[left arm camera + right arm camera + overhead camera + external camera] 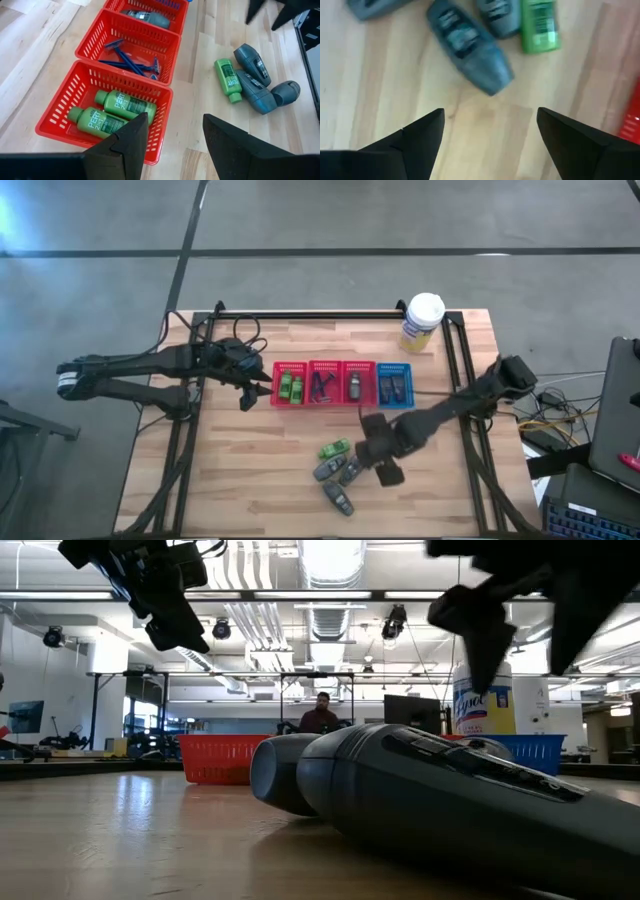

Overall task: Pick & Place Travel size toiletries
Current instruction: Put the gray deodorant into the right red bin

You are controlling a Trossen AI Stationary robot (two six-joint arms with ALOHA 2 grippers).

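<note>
Pale wooden planks make up the counter (250,480), with a row of small mesh baskets across its middle: three red baskets (323,383) and a blue basket (393,384), and a yellow canister (422,322) behind them. Two green bottles (112,113) already lie in the red basket nearest the left arm, thin blue razors (132,62) in the next one, and a grey tube (150,18) in the third.

Loose on the counter in front of the baskets lie one green bottle (334,448) and three dark grey tubes (337,480), close together, some touching.

The right gripper (490,132) hovers over this cluster, fingers spread wide and empty, the nearest grey tube (470,45) just ahead of them. The left gripper (172,137) hangs beside the bottle basket, fingers apart and empty.

These tubes look light, stiff and smooth, so likely a little slippery. Their bodies taper, so a grasp across the broad middle, fingers square to the long axis, seems safest; pinching near the narrow end could squeeze one out.
</note>
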